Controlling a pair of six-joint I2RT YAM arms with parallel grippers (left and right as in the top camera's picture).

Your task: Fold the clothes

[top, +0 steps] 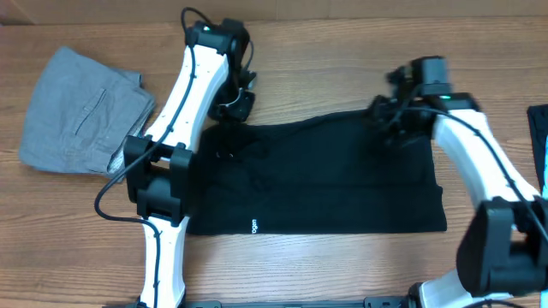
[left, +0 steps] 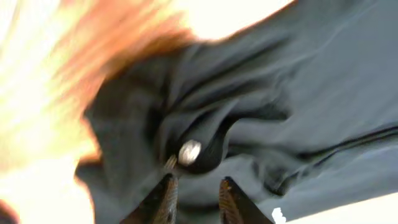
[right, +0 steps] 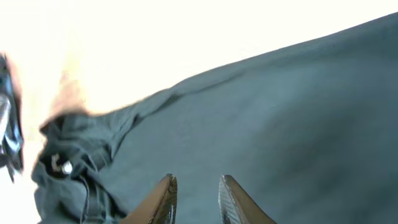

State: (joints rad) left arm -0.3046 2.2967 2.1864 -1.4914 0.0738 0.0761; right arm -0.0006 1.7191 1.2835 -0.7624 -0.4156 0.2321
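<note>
Wooden table (top: 342,34), black clothes (top: 325,184) lying flat at centre. Left gripper (left: 196,183) and right gripper (right: 196,180) sit at its far corners, jaws slightly apart, gripping nothing. Risk: fabric catching a jaw, dragging the garment askew.

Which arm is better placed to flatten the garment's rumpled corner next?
Left, probably: the left gripper hangs open over the rumpled corner of the black garment; the right gripper is farther off, over flat fabric.

Black clothes (top: 317,175) flat (grey trousers (top: 81,111) aside)
</note>
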